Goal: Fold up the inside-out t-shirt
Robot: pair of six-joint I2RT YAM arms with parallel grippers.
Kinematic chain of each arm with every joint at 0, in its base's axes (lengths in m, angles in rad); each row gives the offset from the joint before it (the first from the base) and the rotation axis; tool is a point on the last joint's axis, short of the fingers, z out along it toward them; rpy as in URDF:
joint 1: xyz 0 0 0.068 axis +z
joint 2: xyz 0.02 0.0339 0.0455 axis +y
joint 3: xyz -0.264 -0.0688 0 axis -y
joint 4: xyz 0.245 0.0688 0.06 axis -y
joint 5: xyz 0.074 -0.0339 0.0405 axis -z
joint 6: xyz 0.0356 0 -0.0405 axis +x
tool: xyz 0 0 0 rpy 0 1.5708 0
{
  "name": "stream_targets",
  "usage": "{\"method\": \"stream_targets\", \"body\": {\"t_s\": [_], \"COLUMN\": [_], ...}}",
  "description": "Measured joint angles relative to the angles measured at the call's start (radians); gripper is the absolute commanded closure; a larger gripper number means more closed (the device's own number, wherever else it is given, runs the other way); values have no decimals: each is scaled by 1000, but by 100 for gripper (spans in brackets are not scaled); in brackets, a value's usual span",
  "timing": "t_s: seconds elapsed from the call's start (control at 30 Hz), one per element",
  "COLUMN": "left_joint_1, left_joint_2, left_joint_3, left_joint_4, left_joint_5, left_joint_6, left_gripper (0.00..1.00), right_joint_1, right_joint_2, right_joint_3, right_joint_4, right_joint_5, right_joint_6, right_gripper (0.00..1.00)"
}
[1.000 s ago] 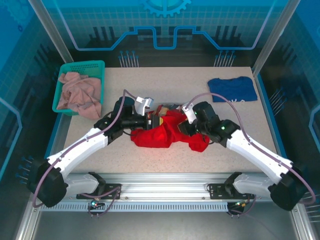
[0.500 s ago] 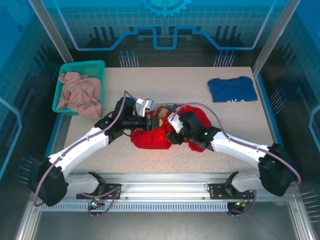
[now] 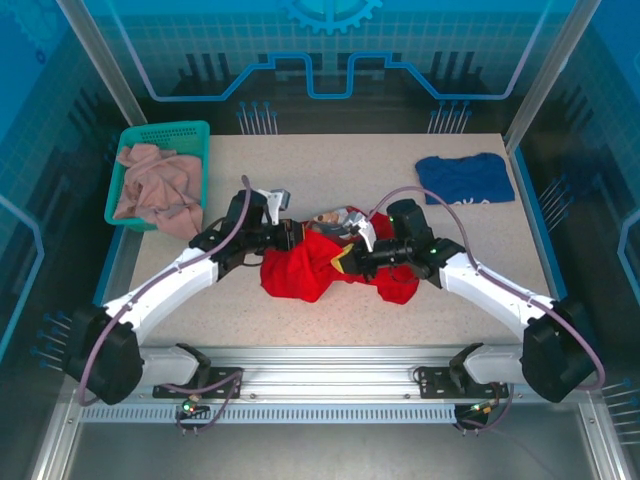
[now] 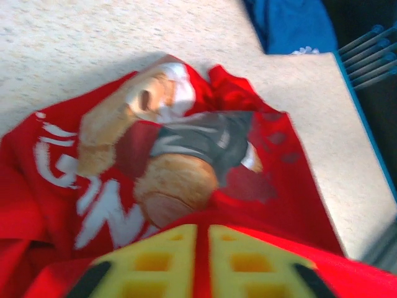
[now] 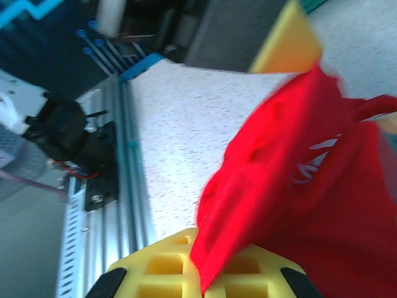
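Lying bunched on the table (image 3: 300, 160) at the centre of the top view, the inside-out t-shirt (image 3: 300, 275) shows its print (white letters, a tan figure) to the left wrist camera. The left gripper (image 4: 201, 239) seems pressed onto a red fold, though blur hides the contact. The right gripper (image 5: 205, 264) pinches another red edge. A dark blue t-shirt (image 3: 465, 178) lies upper right, and a green basket (image 3: 165, 131) holding a pinkish garment (image 3: 150, 190) sits upper left.

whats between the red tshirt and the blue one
On the table, just bare speckled tabletop separates the red t-shirt from the blue t-shirt; the left wrist view shows it best.
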Motion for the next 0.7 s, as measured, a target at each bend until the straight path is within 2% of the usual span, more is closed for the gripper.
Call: {"method": "stream_targets", "body": {"t_s": [0.1,0.2,0.33,0.43,0.57,0.7], "left_joint_1": [3,-39,-138,-198,-209,-204], "left_joint_2": [-6,-74,-204,-249,-183,-72], "left_joint_3": [-1,-31,-84,-113,-123,-122], "left_joint_4": [-22,-36,-66,-62,-46,-39], "left_joint_5": [-71,-119,-119,-31,90,135], "left_joint_6": [26,50,71,84,103,119], "left_gripper": [52,46,49,51,54,56], "right_joint_1": [-22,-38,-53,-62,-71,-72], "right_joint_2": [18,43,66,74,74,74], "right_joint_3": [0,1,5,15,21,21], "right_joint_4": [2,7,12,12,12,11], "right_joint_5": [-66,-107,-129,-129,-126,-123], "right_joint_6": [21,41,64,74,87,88], "right_gripper": [100,100,100,100,100,100]}}
